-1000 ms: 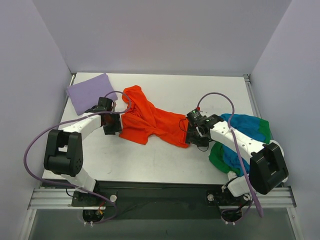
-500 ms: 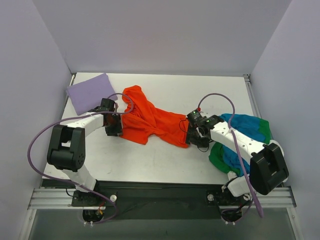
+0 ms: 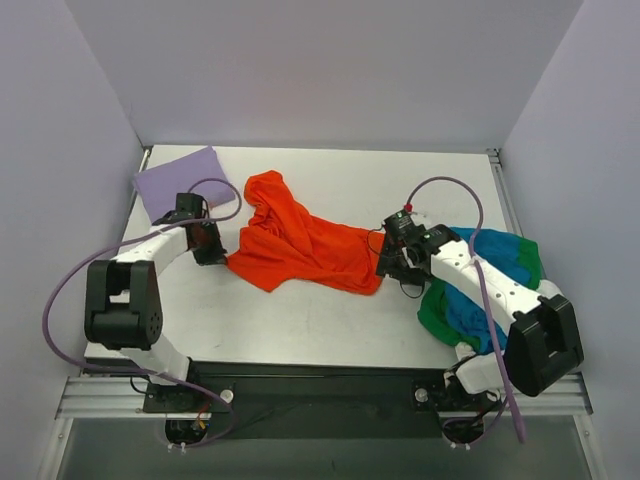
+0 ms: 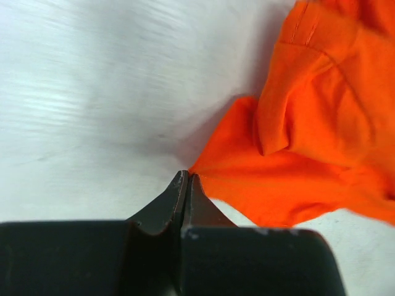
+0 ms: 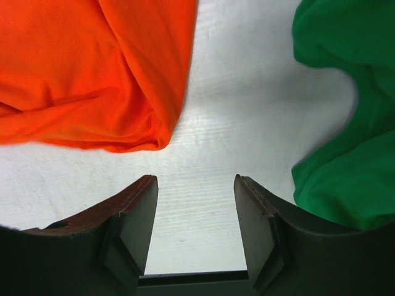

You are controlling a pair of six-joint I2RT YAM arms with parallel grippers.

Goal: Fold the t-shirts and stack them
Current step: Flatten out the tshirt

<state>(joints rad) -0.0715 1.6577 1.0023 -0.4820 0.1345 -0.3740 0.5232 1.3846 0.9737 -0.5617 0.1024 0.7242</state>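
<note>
The orange-red t-shirt (image 3: 300,245) lies crumpled across the table's middle. My left gripper (image 3: 214,252) is shut on its left corner, and in the left wrist view the cloth (image 4: 308,123) comes to a point right at the closed tips (image 4: 186,176). My right gripper (image 3: 385,264) is open just off the shirt's right end. In the right wrist view it (image 5: 195,182) hangs over bare table, with orange cloth (image 5: 92,74) to the left and the green t-shirt (image 5: 345,123) to the right. The lavender t-shirt (image 3: 178,185) lies folded at the back left.
A blue t-shirt (image 3: 490,250) lies bunched on the green one (image 3: 435,312) at the right edge, partly under my right arm. Grey walls close in the table (image 3: 330,320) on three sides. Purple cables loop over both arms.
My left gripper has shut on the orange shirt's corner and drawn back to the left, pulling that edge out. My right gripper has backed slightly away from the shirt's right end.
</note>
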